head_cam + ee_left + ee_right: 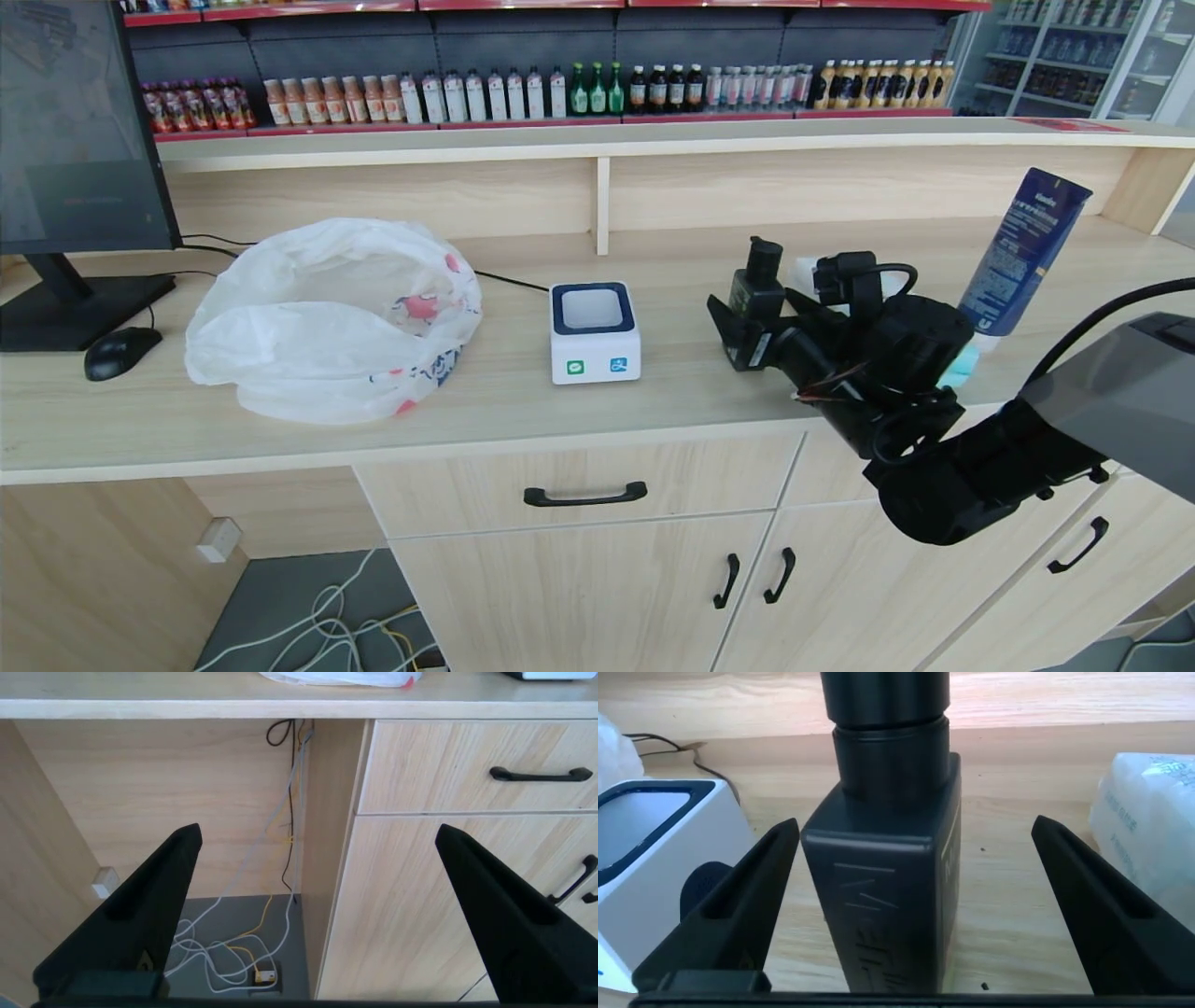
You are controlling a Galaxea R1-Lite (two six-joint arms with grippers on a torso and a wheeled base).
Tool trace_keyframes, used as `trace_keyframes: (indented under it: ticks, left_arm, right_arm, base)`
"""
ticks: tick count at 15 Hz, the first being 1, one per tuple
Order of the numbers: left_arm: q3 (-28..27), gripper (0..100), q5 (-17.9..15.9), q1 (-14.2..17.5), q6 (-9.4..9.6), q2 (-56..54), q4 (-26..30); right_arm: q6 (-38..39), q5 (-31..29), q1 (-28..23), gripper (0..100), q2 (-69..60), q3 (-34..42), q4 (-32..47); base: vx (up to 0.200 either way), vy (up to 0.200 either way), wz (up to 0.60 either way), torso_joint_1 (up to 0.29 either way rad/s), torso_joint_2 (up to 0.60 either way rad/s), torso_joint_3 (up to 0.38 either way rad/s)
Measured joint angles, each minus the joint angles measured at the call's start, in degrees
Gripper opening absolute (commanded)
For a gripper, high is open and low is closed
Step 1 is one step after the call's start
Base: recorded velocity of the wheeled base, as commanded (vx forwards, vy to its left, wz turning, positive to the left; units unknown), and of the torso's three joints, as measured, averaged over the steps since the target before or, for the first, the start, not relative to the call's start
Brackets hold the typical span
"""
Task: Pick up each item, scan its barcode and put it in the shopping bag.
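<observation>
Right tool [915,835] gapes around the upright dark bottle [887,905], not touching.

place: shop | bottle shelves [560,93] | checkout counter [653,411] | barcode scanner [595,333]

Light: we see bright, even light across the counter [504,411].
Shadows: we find them faint and soft-edged, close under the shopping bag [327,317] and scanner [595,333].
Glare: we note pale reflections on the monitor [79,121].
Distortion: we see the counter's lines bow toward the head view's sides.
</observation>
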Motion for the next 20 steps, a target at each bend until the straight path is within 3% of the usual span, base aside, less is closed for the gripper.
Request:
trace_keyframes:
  ticks: [5,6,20]
  left_arm:
    - [0.00,100,0.04,0.00,-0.22,0.00,-0.15]
    - [0.00,100,0.06,0.00,-0.26,0.00,-0.22]
    - [0.00,100,0.11,0.00,-1.62,0.00,-0.33]
  right_arm:
    - [0.00,0.00,-0.09,100,0.66,-0.13,-0.05]
    - [-0.02,0.00,-0.16,0,0.74,-0.15,-0.10]
    - [-0.49,-0.02,-0.17,0,-1.51,0.77,-5.55]
  base:
    - [0.000,0.000,0.00,0.000,0.00,0.000]
    - [0.000,0.000,0.00,0.000,0.00,0.000]
    - [0.000,0.000,0.00,0.000,0.00,0.000]
